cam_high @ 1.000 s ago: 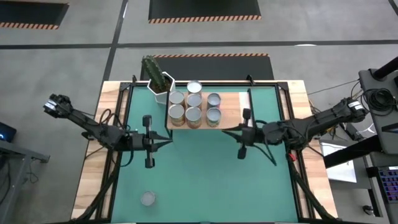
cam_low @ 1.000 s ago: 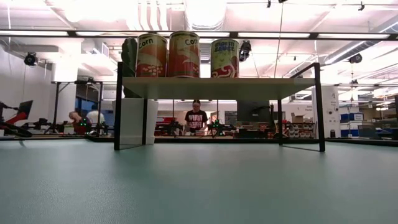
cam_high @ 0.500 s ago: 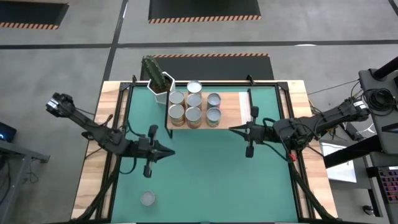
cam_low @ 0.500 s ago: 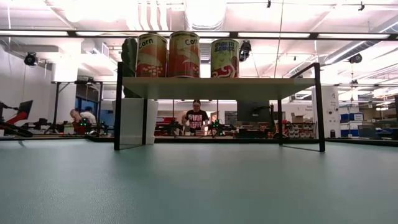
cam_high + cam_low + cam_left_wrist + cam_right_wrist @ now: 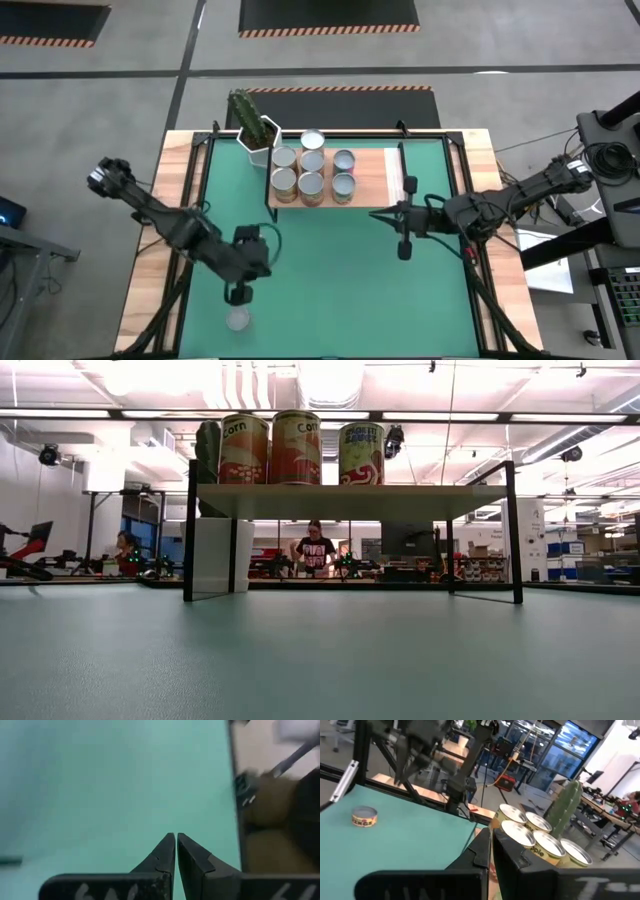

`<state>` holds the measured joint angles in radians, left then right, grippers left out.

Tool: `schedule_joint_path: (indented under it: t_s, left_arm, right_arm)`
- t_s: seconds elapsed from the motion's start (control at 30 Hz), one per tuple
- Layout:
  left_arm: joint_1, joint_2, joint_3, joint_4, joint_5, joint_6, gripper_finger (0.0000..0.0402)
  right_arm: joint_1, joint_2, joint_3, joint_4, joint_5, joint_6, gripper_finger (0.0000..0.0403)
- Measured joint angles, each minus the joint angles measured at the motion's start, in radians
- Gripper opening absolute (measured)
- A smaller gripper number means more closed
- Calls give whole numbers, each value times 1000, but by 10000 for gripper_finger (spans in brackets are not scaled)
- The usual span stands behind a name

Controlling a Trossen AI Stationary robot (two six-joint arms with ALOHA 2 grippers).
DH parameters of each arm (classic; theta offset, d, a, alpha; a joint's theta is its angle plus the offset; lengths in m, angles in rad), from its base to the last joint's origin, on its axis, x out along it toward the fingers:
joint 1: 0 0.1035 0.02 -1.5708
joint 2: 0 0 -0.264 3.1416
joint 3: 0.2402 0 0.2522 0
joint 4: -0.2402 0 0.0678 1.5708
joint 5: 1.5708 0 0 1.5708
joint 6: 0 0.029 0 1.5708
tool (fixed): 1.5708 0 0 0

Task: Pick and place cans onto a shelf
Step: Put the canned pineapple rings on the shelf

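Green mat [image 5: 330,270]: one loose can [image 5: 237,319] near the front edge.
Shelf [image 5: 370,178]: six cans [image 5: 312,172] on it.
Left gripper [image 5: 236,296]: empty, fingers pressed together, probably just above the loose can.
Right gripper [image 5: 382,214]: closed, empty, waiting beside the shelf.
Next: open left fingers, lower around the can.

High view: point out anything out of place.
One can stands alone on the green mat near the front edge, far from the six on the shelf. The left gripper, shut, hangs beside it. Nothing is tipped or spilled.
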<state>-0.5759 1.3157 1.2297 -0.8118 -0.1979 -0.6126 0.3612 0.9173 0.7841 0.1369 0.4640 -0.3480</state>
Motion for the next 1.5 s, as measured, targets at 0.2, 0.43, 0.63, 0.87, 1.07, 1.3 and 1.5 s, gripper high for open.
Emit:
schedule_joint_path:
  t_s: [0.2,0.43,0.63,0.87,1.07,1.3,1.5]
  left_arm:
    - [-78,131,12,-41,81,-102,1]
    - [-166,229,-8,-61,136,-233,1]
    - [-176,255,7,-54,211,-351,15]
    - [-187,285,-1,-72,323,-471,117]
    - [-190,332,23,-69,320,-493,265]
    - [-215,358,20,-67,304,-520,388]
    - [-260,359,-6,-66,237,-581,384]
  right_arm:
    - [26,0,0,11,0,-16,9]
    - [28,0,5,10,0,-13,9]
    - [28,0,6,11,0,-12,9]
    - [28,0,6,10,0,-10,9]
    - [28,0,6,5,0,-11,9]
    - [27,0,6,3,0,-17,9]
    - [27,0,6,3,0,-35,9]
